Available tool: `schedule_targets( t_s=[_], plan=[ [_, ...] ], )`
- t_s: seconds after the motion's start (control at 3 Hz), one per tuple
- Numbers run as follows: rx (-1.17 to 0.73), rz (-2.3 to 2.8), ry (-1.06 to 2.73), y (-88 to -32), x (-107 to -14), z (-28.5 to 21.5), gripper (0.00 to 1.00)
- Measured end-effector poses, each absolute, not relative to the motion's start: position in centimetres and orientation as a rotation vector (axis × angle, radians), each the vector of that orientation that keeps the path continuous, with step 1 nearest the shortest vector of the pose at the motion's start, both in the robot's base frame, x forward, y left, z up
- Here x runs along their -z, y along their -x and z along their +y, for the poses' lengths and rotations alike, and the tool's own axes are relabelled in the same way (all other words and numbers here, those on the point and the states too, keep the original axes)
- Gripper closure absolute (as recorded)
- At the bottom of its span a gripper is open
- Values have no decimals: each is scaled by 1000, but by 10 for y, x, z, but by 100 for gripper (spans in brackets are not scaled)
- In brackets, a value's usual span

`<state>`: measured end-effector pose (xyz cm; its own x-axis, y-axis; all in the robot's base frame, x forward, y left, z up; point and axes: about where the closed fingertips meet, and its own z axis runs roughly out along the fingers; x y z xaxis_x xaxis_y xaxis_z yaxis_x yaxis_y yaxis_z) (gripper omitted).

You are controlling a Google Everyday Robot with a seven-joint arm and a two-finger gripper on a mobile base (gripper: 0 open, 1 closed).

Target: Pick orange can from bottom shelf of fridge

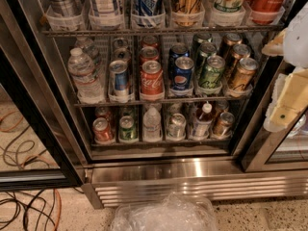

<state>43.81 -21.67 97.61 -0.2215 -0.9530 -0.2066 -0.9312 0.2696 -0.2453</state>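
My gripper [288, 86] hangs close at the right edge, beside the fridge [159, 171] door frame; it is spread wide open. The orange can [223, 123] stands upright, silver top up, at the right end of the bottom shelf [159, 142], down-left of the gripper and well apart. A small bottle [204, 119] stands just left of it, with the fridge wall near its right.
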Motion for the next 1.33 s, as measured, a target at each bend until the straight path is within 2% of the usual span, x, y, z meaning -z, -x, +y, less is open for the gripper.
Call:
schedule_targets(
  t_s=[0.67, 1.33],
  plan=[
    [33, 2282, 1659, -439, -948, -210, 0],
    [-263, 2413, 1262, -436, -830, -177, 0]
  ],
)
